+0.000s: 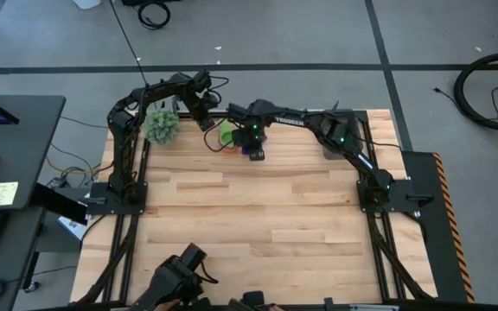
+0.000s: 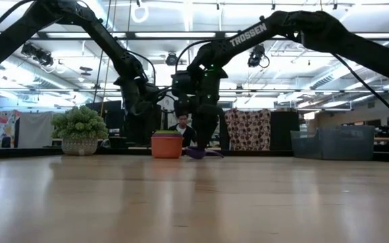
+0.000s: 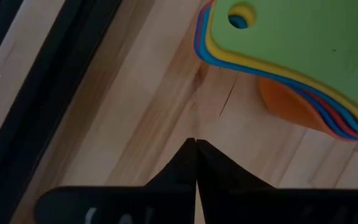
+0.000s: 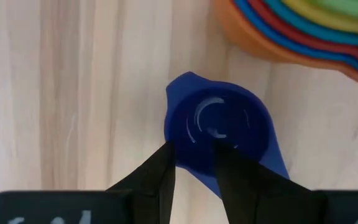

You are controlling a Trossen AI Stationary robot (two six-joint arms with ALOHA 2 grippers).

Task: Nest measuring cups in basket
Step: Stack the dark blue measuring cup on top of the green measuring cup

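Two dark robot arms reach over the far edge of the pale wooden table (image 1: 258,216).

One nested stack of plastic measuring cups (image 4: 303,28) stands on the bare wood there. In the right wrist view five coloured layers can be counted: orange outermost, then blue, red, light blue and yellow, with a green edge just showing innermost. The left wrist view shows the stack's flat handles fanned together, the green handle (image 3: 291,37) on top with one round hole through it, yellow, blue and red rims beneath, and the orange bowl under them.

One dark blue round plastic measuring cup (image 4: 219,134) lies apart from the stack but just beside it, resting on the table. The right gripper (image 4: 194,155) is down on it, its two dark fingers part open across the cup's rim, one finger outside the wall and one over the bowl.

The left gripper (image 3: 196,146) hovers over the wood just beside the stack's handles, its two fingers pressed together on nothing.

One fuzzy green plant ball in a woven pot (image 2: 80,131) sits near the table's far left corner, apart from the cups. In the low view, grey translucent bins (image 2: 333,143) stand off to the right; I cannot tell whether one of them is the basket.
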